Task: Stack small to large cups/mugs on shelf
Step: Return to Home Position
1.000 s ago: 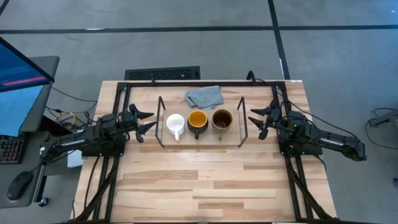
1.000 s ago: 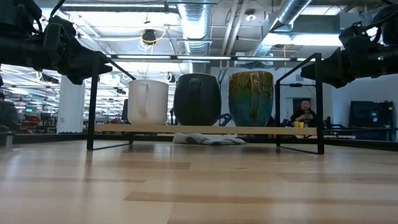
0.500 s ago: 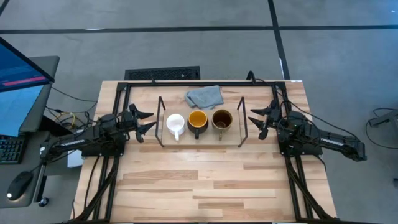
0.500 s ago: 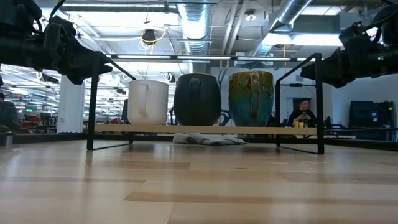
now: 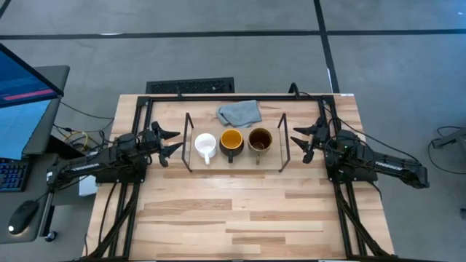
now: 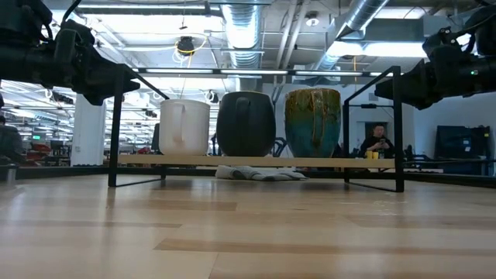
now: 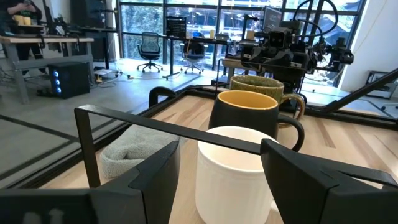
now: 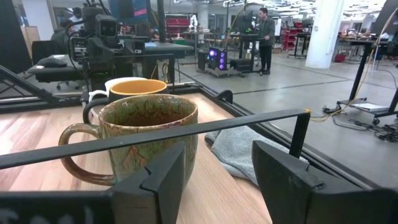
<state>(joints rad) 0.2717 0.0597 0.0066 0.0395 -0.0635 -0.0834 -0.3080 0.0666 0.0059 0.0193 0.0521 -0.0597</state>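
Observation:
Three mugs stand in a row by their bases on the shelf's wooden base (image 5: 237,166): a small white mug (image 5: 205,145) (image 7: 231,171) on the left, a dark mug with yellow-orange inside (image 5: 231,140) (image 7: 245,112) in the middle, a brown-green mug (image 5: 260,140) (image 8: 149,138) on the right. My left gripper (image 5: 172,142) is open and empty just left of the shelf's left wire frame. My right gripper (image 5: 300,141) is open and empty just right of the right wire frame.
A grey cloth (image 5: 239,113) lies on the table behind the shelf. A large black metal frame (image 5: 233,97) edges the table. The near half of the wooden table (image 5: 233,218) lies in front of the shelf. A person (image 6: 377,142) sits far off in the room.

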